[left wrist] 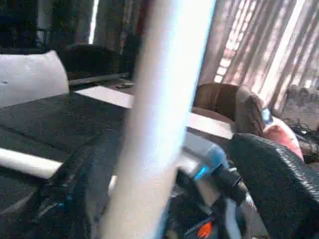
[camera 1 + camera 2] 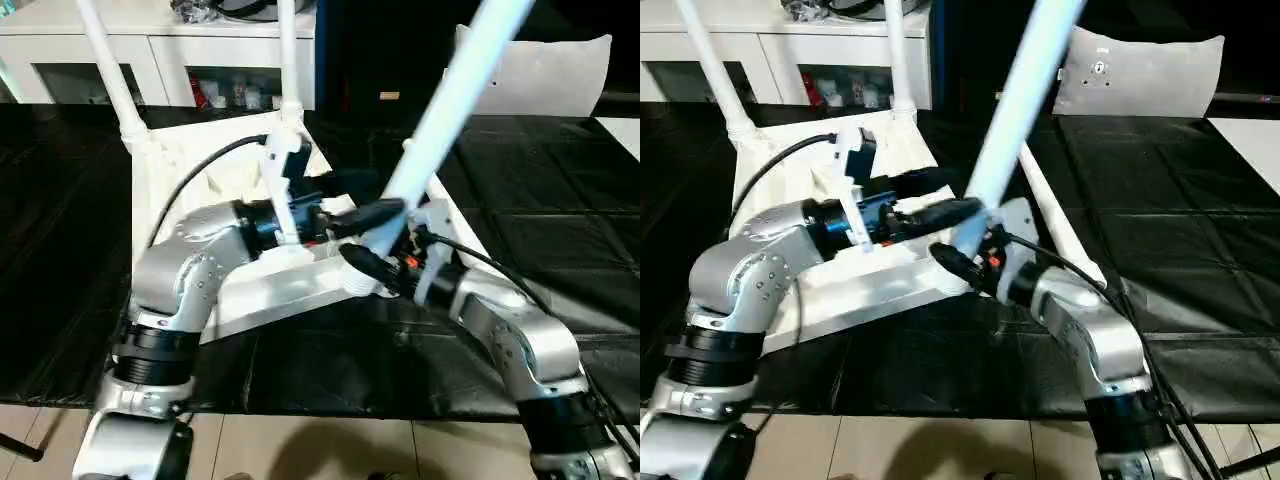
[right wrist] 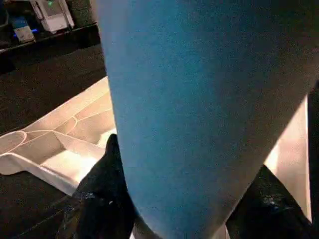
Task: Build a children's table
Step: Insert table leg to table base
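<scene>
Table top (image 2: 200, 210) upside down on black-covered work table (image 2: 560, 250), two legs standing in far sockets. Third leg (image 2: 450, 110) slants up and away from near-right corner socket. Right tool (image 2: 385, 255) clamped on leg base — nearer arm. Left tool (image 1: 164, 169) spread wide around leg, no grip. Leg needs uprighting into socket.

Black sheeting covers the work table, with pale floor tile (image 2: 330, 445) below the near edge. Along the far side stands a low white cabinet (image 2: 150, 45) with glass-fronted compartments and clutter on top. A grey-white cushion (image 2: 1140, 75) leans upright to its right. The left wrist view catches striped curtains (image 1: 259, 45) letting in daylight and a brown armchair (image 1: 224, 102).
</scene>
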Robot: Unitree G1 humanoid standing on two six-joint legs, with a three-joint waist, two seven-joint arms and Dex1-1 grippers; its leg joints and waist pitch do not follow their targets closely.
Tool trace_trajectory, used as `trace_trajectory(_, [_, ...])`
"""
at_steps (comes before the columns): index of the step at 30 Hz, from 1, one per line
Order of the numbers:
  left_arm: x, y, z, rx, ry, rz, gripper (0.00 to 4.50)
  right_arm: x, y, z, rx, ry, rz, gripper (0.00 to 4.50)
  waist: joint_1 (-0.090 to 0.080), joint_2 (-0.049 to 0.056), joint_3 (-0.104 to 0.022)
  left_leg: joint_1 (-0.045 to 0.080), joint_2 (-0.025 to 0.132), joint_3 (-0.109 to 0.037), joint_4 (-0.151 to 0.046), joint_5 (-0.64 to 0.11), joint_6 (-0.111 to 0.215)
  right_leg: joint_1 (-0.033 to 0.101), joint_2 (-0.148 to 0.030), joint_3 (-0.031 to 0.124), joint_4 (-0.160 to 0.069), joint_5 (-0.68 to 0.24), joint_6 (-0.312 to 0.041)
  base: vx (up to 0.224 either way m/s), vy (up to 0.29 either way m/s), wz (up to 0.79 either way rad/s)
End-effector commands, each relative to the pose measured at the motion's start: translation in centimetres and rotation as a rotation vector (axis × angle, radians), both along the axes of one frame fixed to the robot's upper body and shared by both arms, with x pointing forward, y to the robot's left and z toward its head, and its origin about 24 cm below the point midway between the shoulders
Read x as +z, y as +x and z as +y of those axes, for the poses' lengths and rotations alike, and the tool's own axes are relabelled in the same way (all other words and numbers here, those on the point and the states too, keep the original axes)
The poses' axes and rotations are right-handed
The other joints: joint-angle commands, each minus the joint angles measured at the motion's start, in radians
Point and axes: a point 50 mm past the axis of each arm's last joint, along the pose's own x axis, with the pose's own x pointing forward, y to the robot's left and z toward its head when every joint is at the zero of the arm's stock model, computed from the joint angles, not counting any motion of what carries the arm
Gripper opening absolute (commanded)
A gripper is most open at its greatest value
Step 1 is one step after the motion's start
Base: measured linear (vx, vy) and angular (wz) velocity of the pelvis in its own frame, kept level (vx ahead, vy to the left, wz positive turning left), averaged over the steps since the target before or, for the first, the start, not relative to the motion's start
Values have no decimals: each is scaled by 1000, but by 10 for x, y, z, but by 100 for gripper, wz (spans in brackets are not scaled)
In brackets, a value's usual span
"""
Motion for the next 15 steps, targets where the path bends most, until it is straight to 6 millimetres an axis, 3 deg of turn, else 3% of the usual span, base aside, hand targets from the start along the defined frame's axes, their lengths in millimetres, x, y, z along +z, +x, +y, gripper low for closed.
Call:
trace_trajectory(1, [1,4,-4,36,34,-15,426,2,0,3,18,-13,-6,190,-1,-13,-77,-3,4,15,-60,-143,60,71,-33,39,-64,-289,-160,0,0,0])
trace_trajectory(4, [-6,16,-4,150,65,3,430,3,0,7,29,-12,-5,190,-1,-13,-78,-3,2,14,-59,-148,53,71,-33,38,-70,-316,-142,0,0,0])
trace_trajectory(5, [-6,17,-4,163,61,8,400,3,0,8,29,-12,-5,190,-1,-13,-78,-3,2,14,-59,-148,53,71,-33,38,-70,-316,-142,0,0,0])
trace_trajectory(8, [-2,18,-1,161,-10,43,387,4,0,8,33,-12,-6,190,-1,-12,-80,-5,3,13,-57,-134,55,74,-32,38,-63,-280,-154,0,0,0])
trace_trajectory(10, [0,17,-1,145,-38,47,348,4,0,8,35,-12,-7,190,0,-11,-81,-2,4,14,-56,-130,60,71,-33,39,-64,-269,-166,0,0,0])
trace_trajectory(15, [-2,14,-2,132,-29,45,332,3,0,8,37,-14,-6,190,2,-10,-81,-2,5,13,-56,-128,66,72,-33,38,-61,-262,-171,0,0,0])
